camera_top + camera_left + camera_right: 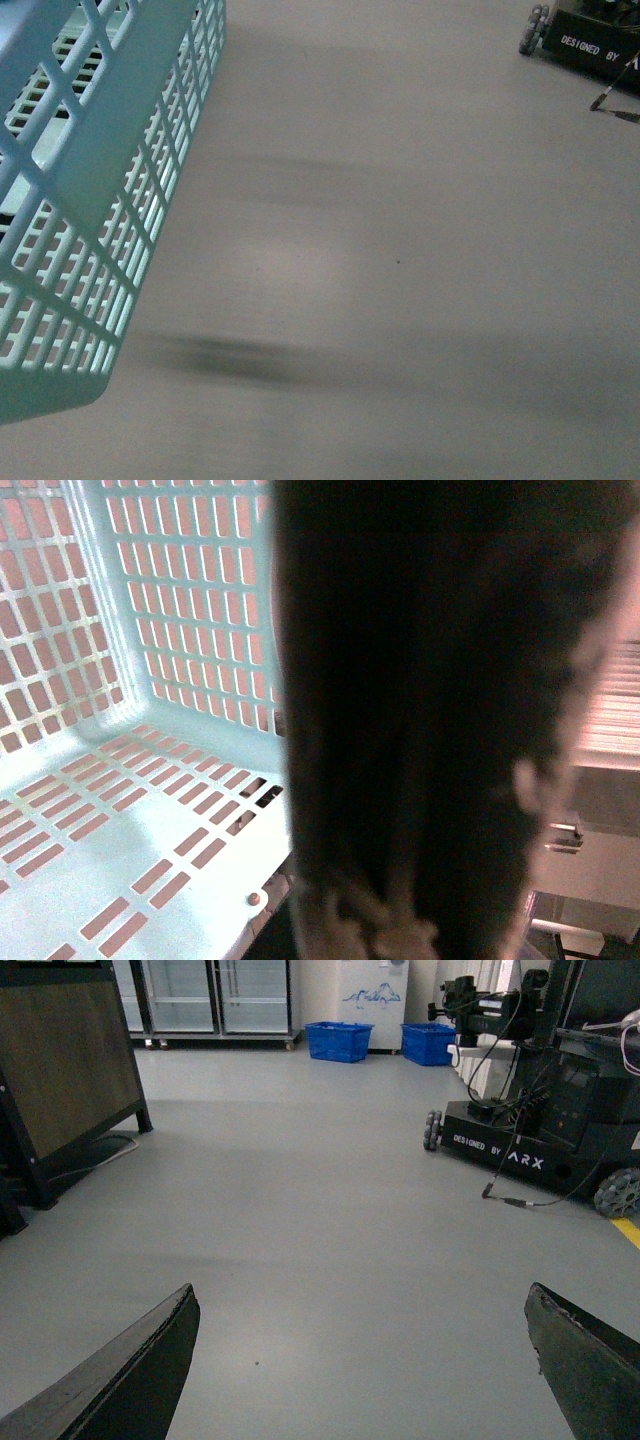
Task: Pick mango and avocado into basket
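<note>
1. Although the front view is blurred, the basket [100, 170] shows at its left side, tilted, with the grey floor [400, 250] beyond it.
2. In the left wrist view the basket's slotted walls and bottom are close, and a dark blurred shape [420, 700] covers the rest.
3. Whether the left gripper has its jaws wide or narrow cannot be told.
4. The right gripper [360, 1295] hangs over the floor, jaws wide, holding nothing.
5. A black robot base [520, 1150] stands on the floor, well apart from it.
</note>
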Controlling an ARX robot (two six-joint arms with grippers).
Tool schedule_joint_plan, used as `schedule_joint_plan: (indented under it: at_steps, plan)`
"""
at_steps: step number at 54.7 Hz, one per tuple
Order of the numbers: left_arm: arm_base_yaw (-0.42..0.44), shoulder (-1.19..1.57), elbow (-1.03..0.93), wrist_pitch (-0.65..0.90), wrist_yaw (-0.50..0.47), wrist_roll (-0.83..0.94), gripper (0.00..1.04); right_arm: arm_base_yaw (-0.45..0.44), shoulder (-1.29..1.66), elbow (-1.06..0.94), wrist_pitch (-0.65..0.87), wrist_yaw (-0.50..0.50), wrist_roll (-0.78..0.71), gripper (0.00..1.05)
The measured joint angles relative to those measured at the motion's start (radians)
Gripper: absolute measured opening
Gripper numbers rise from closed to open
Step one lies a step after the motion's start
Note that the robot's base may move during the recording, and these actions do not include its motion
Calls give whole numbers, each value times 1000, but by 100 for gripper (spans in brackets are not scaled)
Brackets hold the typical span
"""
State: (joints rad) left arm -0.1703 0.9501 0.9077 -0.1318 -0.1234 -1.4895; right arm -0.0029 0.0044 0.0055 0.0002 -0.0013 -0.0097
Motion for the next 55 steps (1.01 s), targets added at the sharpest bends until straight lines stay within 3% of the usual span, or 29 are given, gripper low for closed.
schedule_joint_plan:
  at_steps: [55]
  plan:
    - [0,1,-2,0,1,0,7,0,0,0,-1,0,0,97]
